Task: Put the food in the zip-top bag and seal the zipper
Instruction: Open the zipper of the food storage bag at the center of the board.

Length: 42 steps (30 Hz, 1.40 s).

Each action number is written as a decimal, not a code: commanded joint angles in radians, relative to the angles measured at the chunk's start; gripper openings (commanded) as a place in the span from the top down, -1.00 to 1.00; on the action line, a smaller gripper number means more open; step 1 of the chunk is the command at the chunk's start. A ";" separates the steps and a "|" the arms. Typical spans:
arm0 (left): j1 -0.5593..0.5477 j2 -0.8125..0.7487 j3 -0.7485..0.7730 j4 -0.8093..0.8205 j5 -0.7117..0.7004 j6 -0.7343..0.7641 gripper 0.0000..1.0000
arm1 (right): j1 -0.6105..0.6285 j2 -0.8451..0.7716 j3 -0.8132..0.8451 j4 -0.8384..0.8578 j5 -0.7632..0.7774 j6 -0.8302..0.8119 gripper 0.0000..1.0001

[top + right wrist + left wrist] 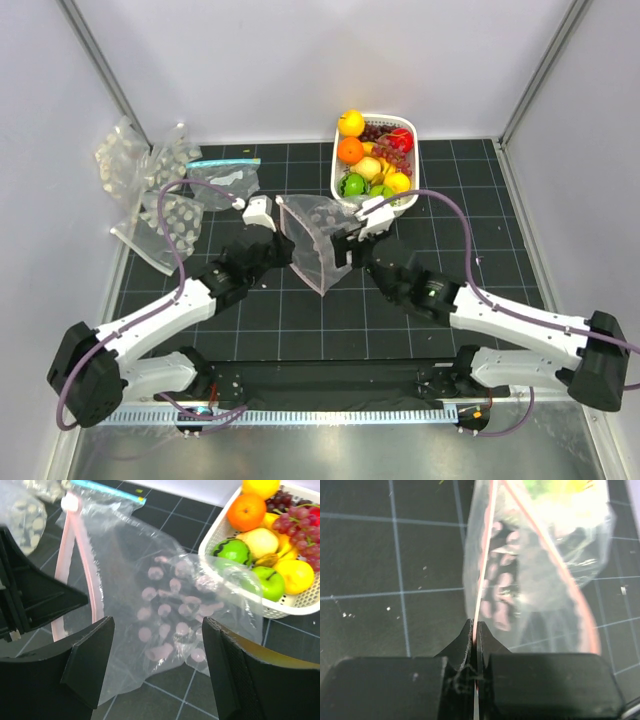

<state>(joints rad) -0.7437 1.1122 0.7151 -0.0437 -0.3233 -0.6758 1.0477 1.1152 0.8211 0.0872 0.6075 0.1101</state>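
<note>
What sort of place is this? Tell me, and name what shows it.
Probably a robot test cell, not a kitchen: plain white walls enclose a black gridded mat, with a fruit basket and spare bags staged.

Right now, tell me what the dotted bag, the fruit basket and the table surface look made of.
The zip-top bag: thin, soft clear plastic, glossy; it crinkles and shows glare.
The basket: rigid white plastic, apparently, with perforated walls.
The mat: matte black with grid lines; probably rubber or vinyl, unclear.
</note>
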 commanded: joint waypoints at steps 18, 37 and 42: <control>0.122 0.133 0.043 -0.028 0.107 -0.053 0.99 | -0.725 0.121 -0.128 0.169 -0.763 0.552 -0.44; 0.195 0.236 0.067 -0.025 0.144 -0.061 0.99 | -0.741 0.167 -0.146 0.224 -0.930 0.609 -0.15; 0.199 0.247 0.072 -0.027 0.151 -0.062 0.99 | -0.739 0.213 -0.125 0.204 -0.954 0.606 -0.14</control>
<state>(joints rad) -0.5526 1.3567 0.7444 -0.0814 -0.1913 -0.7300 0.3061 1.3098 0.6697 0.2790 -0.3065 0.7074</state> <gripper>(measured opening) 0.014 0.572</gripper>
